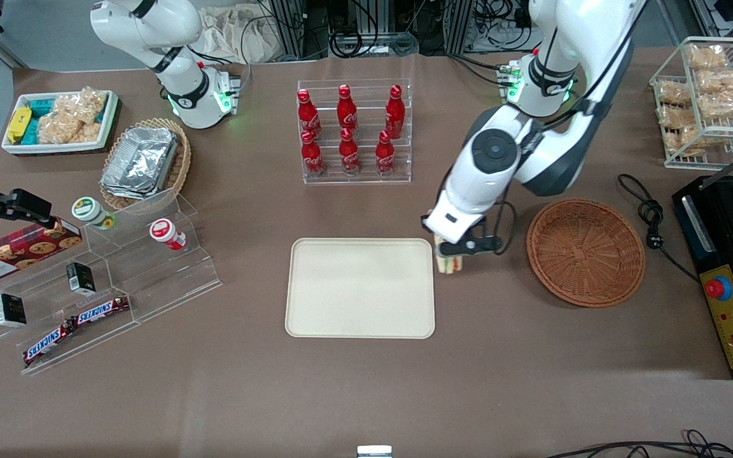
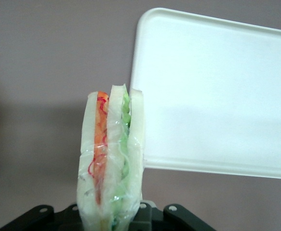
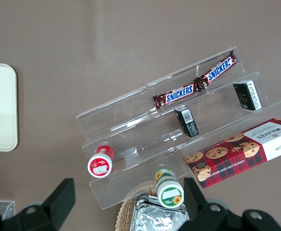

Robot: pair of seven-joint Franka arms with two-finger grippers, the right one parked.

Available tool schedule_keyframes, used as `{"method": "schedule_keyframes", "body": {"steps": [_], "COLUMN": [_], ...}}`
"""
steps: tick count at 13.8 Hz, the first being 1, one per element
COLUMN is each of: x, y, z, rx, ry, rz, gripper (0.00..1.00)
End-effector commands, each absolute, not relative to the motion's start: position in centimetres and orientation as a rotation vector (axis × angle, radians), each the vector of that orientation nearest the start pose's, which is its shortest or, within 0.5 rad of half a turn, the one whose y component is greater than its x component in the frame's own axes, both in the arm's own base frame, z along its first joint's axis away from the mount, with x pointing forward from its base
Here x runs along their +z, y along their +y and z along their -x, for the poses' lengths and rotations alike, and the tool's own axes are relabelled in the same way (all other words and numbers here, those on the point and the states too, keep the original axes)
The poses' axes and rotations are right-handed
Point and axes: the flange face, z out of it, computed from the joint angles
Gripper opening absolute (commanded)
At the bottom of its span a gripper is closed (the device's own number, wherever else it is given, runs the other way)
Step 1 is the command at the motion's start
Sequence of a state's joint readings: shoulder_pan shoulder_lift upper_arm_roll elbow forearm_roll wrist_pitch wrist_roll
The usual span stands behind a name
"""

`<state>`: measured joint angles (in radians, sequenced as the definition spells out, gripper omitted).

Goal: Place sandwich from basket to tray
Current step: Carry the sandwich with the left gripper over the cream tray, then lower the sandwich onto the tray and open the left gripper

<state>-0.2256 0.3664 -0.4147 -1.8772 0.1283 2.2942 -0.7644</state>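
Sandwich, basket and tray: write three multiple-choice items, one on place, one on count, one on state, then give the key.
1. Where is the sandwich?
A. in the basket
B. in the gripper, between basket and tray
C. flat on the tray

2. How many red bottles stand in the clear rack?
A. four
B. six
C. eight

3. What does the basket hold?
A. nothing
B. foil containers
C. snack packets

Key: 1 B, the gripper is shut on it just off the rim of the tray. 2 B, the red bottles stand in two rows of three. 3 A, only bare weave shows.
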Motion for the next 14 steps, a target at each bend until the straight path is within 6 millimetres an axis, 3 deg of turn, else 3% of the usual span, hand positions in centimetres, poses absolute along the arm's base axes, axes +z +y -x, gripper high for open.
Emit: {"method": "schedule_keyframes", "body": {"steps": [1, 3, 7, 9, 10, 13, 14], "x": [30.1, 27.8, 25.5, 24.5, 24.5, 23.1, 23.5], "y": [-38.7, -39.1, -41.1, -41.0, -41.1, -40.6, -40.5], "z": [-52.7, -52.8, -54.3, -54.7, -54.9, -55.3, -55.5], "rx": [-0.107, -0.123, -0.131, -0.167, -0.194, -0.209, -0.217], "ry": [-0.022, 0.025, 0.057, 0.102, 0.098, 0.092, 0.066], "rz": [3.233, 3.232, 3.253, 3.237, 3.252, 3.256, 3.259], "gripper": [0.0, 0.0, 0.0, 0.24, 0.47, 0.98, 0.99]}}
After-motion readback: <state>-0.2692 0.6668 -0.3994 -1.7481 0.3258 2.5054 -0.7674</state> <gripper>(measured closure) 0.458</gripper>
